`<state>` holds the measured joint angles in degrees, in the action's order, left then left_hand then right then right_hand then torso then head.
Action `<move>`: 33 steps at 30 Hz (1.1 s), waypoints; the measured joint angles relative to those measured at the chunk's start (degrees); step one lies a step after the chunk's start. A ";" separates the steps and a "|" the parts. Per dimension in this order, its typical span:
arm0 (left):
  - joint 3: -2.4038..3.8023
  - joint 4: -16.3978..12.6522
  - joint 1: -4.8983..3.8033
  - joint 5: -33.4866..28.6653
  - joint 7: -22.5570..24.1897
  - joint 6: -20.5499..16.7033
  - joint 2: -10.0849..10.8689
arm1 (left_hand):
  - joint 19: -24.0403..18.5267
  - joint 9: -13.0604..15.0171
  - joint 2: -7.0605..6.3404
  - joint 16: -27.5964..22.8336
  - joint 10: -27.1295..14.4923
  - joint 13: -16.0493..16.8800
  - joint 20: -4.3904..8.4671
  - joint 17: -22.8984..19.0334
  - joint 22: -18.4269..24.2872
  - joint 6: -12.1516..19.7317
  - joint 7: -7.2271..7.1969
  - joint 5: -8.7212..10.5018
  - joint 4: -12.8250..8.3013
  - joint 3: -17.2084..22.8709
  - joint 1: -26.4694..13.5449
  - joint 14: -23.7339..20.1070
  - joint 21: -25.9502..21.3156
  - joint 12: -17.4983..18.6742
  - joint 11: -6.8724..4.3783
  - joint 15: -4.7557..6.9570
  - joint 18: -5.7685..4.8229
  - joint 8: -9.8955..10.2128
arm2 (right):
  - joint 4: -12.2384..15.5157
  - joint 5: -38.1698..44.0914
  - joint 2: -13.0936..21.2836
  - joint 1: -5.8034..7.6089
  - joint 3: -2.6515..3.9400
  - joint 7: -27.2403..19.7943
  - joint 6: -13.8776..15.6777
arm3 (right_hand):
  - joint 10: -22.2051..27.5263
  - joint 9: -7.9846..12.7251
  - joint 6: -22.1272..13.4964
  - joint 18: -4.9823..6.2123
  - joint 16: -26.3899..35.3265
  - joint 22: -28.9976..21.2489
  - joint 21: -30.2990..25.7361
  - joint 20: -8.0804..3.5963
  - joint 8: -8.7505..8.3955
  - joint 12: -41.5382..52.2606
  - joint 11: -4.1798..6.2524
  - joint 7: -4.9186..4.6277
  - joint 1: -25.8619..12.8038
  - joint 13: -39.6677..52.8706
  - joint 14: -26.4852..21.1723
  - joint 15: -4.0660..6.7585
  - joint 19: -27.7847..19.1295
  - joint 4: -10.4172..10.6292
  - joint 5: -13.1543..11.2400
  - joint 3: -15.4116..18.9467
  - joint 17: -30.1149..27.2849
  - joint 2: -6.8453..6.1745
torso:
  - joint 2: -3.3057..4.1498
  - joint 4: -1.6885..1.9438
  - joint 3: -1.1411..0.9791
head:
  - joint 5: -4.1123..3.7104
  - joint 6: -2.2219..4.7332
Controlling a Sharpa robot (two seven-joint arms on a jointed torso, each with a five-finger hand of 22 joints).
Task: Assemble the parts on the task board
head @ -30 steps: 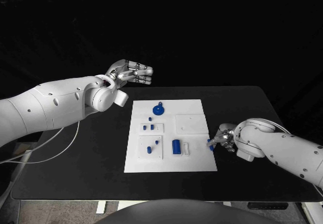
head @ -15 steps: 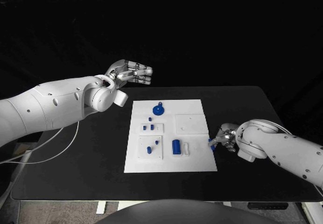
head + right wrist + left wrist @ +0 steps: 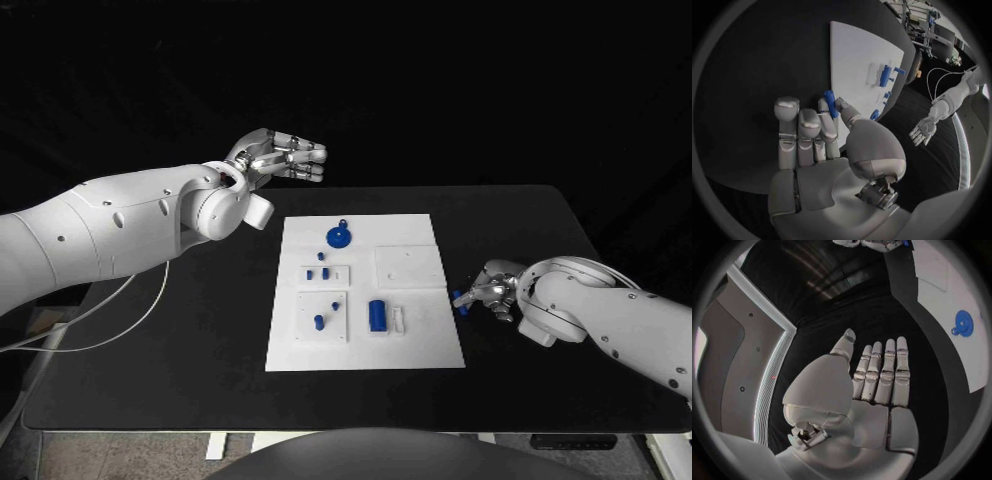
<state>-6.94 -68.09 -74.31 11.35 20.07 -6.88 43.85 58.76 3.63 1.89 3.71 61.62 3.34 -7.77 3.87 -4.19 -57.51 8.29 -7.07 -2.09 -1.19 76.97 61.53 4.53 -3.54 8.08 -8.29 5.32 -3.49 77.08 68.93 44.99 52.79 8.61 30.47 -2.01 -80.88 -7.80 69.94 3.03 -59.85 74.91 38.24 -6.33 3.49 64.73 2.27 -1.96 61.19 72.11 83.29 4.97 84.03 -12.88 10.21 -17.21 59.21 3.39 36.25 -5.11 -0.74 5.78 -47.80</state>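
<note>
My right robot hand (image 3: 488,293) pinches a small blue plastic peg (image 3: 829,103) between thumb and fingers, just off the right edge of the flat white task board (image 3: 418,350); the peg's long axis runs along my fingers. My left robot hand (image 3: 283,156) hovers spread, empty, beyond the matte black counter (image 3: 173,350)

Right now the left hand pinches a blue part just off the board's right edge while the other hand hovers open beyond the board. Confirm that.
Not quite: the hands are swapped. The right hand pinches the blue part just off the board's right edge, as the right wrist view shows between thumb and finger. The left hand is the one that hovers open beyond the board.
</note>
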 measured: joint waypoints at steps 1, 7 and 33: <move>0.00 0.00 0.00 0.00 0.00 0.00 0.00 | 0.00 0.00 0.00 0.00 0.00 0.00 0.00 0.00 0.00 0.00 0.00 0.00 0.00 0.00 0.00 0.00 0.00 0.00 0.00 0.00 0.00 0.00 | 0.28 -0.02 0.16 0.01 0.16 -0.10 0.24 | 0.00 0.00 0.00 0.00 0.00 0.00 0.00 0.00 0.00 0.00 0.00 0.00 0.00 0.00 0.00 0.00 0.00 0.00 0.00 0.00 0.00 0.00 | 0.00 0.00 0.00 | -0.02 0.01; 0.00 0.01 0.00 0.00 0.00 0.00 -0.01 | 0.00 0.00 0.00 0.00 0.00 0.00 0.00 0.00 0.00 0.00 0.00 0.00 0.00 0.00 0.00 0.00 0.00 0.00 0.00 0.00 0.00 0.00 | 2.15 -0.19 0.98 0.14 0.80 -0.35 1.32 | 0.00 -0.01 0.18 0.00 0.00 0.00 0.00 0.00 0.00 0.00 0.00 0.17 0.00 0.00 0.00 0.00 0.00 0.00 0.00 0.00 -0.01 0.00 | 0.00 0.03 0.00 | -0.03 -0.04; -0.01 0.14 0.00 -0.22 -0.06 0.05 -0.96 | 0.00 0.00 0.22 0.00 0.00 0.00 0.00 0.00 0.00 0.00 0.00 0.01 0.00 0.00 -0.23 0.00 0.00 0.00 0.00 0.00 0.00 0.00 | 7.20 -3.92 -4.39 0.61 -1.54 1.56 1.80 | 0.00 0.05 0.61 0.01 0.00 0.00 0.01 0.00 -0.06 0.00 -0.03 0.20 -0.26 0.14 0.00 0.00 0.00 0.63 0.66 0.31 -0.09 0.23 | 0.08 0.15 -0.01 | 1.04 -0.27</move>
<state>-6.95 -67.95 -74.31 11.12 20.02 -6.83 42.89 58.76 3.63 2.12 3.71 61.62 3.34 -7.77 3.87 -4.19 -57.51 8.29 -7.06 -2.09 -1.19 76.74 61.53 4.53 -3.54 8.08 -8.29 5.32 -3.49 84.28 65.01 40.60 53.40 7.07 32.03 -0.21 -80.88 -7.76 70.56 3.03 -59.85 74.91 38.24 -6.33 3.44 64.74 2.24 -1.75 60.93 72.26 83.29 4.97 84.03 -12.25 10.86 -16.91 59.12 3.63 36.34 -4.96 -0.74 6.83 -48.07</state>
